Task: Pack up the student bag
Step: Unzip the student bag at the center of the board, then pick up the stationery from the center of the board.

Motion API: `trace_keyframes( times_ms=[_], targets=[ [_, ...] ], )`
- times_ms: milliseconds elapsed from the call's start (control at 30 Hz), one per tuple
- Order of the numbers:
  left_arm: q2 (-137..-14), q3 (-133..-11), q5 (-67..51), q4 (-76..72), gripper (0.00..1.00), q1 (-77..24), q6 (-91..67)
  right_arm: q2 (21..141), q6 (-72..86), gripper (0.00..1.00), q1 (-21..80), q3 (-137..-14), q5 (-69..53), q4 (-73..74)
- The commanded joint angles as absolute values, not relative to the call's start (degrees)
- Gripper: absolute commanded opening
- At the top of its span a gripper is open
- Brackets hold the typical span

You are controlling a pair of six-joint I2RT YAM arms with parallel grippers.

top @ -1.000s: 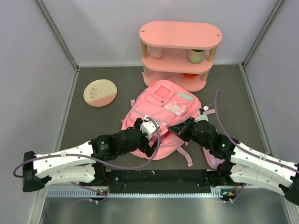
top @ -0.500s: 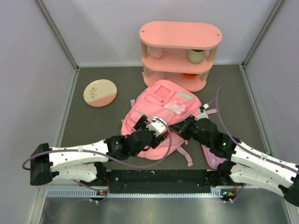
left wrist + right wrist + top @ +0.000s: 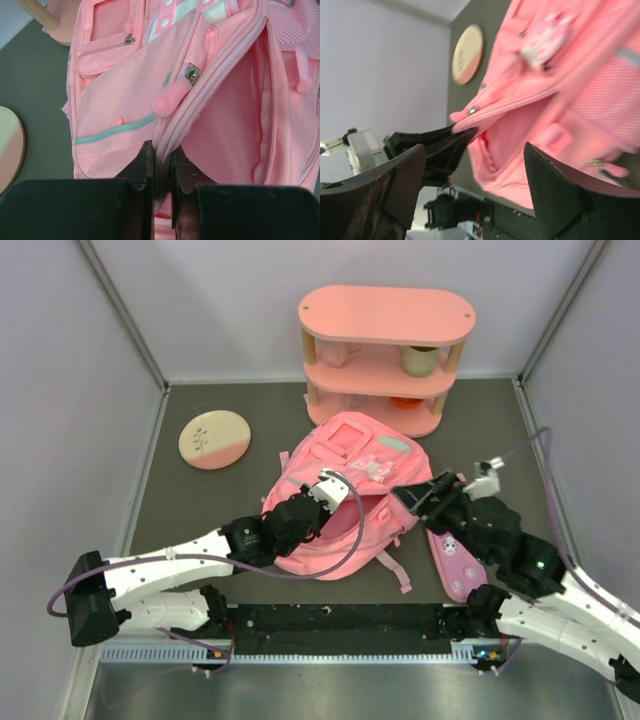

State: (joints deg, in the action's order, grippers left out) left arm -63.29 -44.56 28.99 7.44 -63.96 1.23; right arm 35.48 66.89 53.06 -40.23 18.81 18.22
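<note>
The pink student bag lies in the middle of the table with its main compartment unzipped and gaping. My left gripper is shut on the zip edge of that opening. In the left wrist view the jaws pinch the rim, with the pink zip pull just beyond and the bag's inside to the right. My right gripper stands open just right of the opening and holds nothing. From the right wrist, my right gripper frames the bag and the left gripper's black fingers.
A purple-pink pencil case lies on the table under the right arm. The pink three-tier shelf stands behind the bag with a cup on its middle tier. A round plate lies at the far left.
My left gripper moved onto the bag's zip edge and shut on it. My right gripper opened, let go of the bag and drew back right, uncovering the pencil case.
</note>
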Motion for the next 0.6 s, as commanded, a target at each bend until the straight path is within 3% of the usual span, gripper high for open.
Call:
trace_keyframes(
  times_ms=[0, 33, 100, 133, 367, 567],
  targets=[
    [-64.34, -50.08, 31.90, 6.23, 0.00, -60.73, -0.96, 27.08, 69.58, 0.81, 52.47, -45.78, 38.56, 51.26],
    [-64.25, -50.88, 32.60, 6.85, 0.00, -60.65, -1.40, 26.11, 73.00, 0.85, 52.47, -45.79, 40.58, 62.46],
    [-62.85, -53.07, 34.97, 8.52, 0.00, -60.73, -2.98, 23.47, 80.84, 0.88, 52.38, -43.87, 41.75, 68.44],
    [-62.49, -53.52, 35.24, 8.53, 0.00, -60.73, -3.16, 22.86, 82.34, 0.99, 52.47, -42.73, 41.14, 71.60],
    [-61.43, -55.46, 26.91, 10.72, 0.00, -60.73, -5.09, 24.42, 92.80, 0.99, 52.38, -35.51, 38.14, 78.48],
    [-64.07, -53.88, 21.10, 11.42, 0.00, -61.08, -7.02, 34.44, 93.61, 0.99, 52.03, -43.58, 48.12, 84.63]
  ],
)
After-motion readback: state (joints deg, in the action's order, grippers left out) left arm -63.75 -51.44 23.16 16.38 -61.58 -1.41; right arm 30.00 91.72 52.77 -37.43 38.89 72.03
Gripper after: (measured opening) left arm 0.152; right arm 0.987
